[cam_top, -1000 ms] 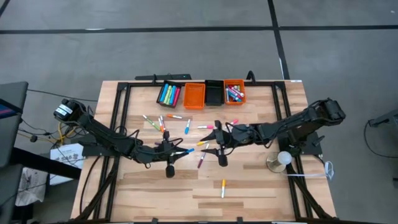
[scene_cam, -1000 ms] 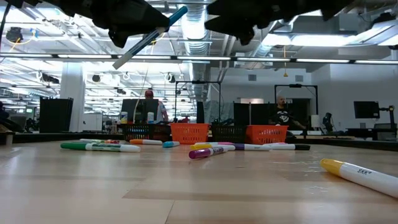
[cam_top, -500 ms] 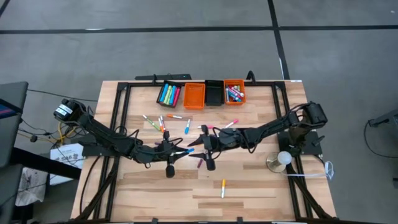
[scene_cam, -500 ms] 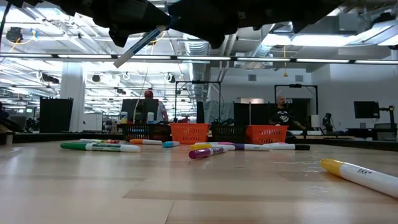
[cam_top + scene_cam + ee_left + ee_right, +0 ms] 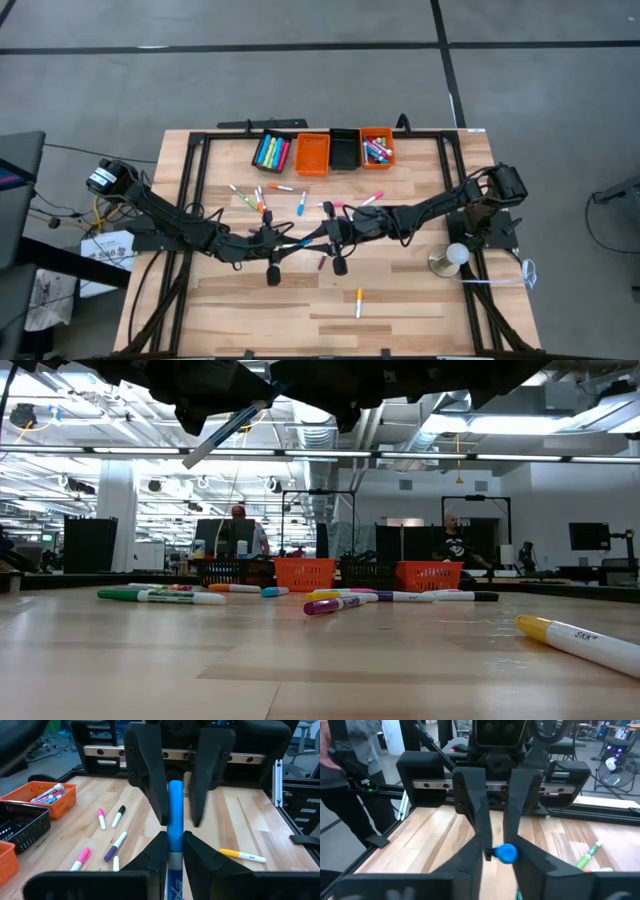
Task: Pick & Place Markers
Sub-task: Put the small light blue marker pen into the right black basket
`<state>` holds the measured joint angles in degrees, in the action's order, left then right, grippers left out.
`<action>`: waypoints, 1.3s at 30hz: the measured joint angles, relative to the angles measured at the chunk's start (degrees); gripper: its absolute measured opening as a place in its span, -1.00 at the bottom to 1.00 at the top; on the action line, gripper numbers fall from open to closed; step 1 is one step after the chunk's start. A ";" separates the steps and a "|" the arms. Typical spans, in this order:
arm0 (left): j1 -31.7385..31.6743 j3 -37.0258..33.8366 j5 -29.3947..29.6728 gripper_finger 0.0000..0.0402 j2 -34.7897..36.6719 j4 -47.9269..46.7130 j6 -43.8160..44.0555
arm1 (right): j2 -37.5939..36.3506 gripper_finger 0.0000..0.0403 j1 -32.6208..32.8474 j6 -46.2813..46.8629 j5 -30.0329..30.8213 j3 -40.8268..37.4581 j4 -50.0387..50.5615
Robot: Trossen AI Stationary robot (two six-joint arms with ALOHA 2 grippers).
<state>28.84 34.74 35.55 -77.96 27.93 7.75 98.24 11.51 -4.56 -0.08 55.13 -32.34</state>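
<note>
Blue marker (image 5: 303,241), high view: it sits mid-bench in the air between the two grippers, long axis running roughly 9-to-3 o'clock. Left gripper (image 5: 283,240) is clamped on its 9 o'clock end; right gripper (image 5: 323,238) meets it head-on from 3 o'clock, so both arms are equally near. Four bins (image 5: 312,153) stand in a row at the bench's 12 o'clock edge: black, orange, black, orange. About ten loose markers (image 5: 300,205) lie scattered between bins and grippers; one yellow marker (image 5: 359,301) lies alone toward 6 o'clock.

Low view: the blue marker (image 5: 228,430) hangs tilted under the dark arms, well above the bench (image 5: 300,670). At least seven markers lie on the wood, the yellow one (image 5: 578,638) nearest. Two people stand in the room behind.

Left wrist view: own fingers (image 5: 160,847) are pressed on the blue barrel (image 5: 175,815); the opposing gripper's fingers (image 5: 150,775) flank the far end with a gap showing only on the right.

Right wrist view: the blue cap end (image 5: 506,853) points straight at the camera, between the right gripper's own fingers (image 5: 475,857); I cannot tell whether they touch it yet. Judged a hand-over along the marker's axis.
</note>
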 joint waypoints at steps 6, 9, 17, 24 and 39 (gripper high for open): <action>0.04 0.00 -0.17 -0.72 -0.01 0.01 0.08 | 0.00 -0.89 0.00 -0.42 0.04 0.00 -0.38; 0.02 0.00 -0.05 -0.67 0.01 0.02 0.91 | 0.00 -0.86 0.00 -0.44 0.03 0.00 -0.53; -0.01 0.00 1.16 -0.42 -0.02 -0.05 -1.34 | 0.00 -0.88 -1.38 -1.42 -0.42 -0.02 0.32; -0.02 0.00 9.41 -0.08 -0.02 -3.50 -4.38 | 0.00 -0.88 -4.25 -0.93 -1.34 -0.02 3.26; -1.12 0.00 10.90 0.16 12.11 -19.37 -4.34 | -3.39 -0.88 -11.07 -1.47 -1.68 -0.02 10.89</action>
<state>27.72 34.74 46.45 -65.85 8.56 3.41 94.85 0.44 -6.02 -1.76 55.11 -21.45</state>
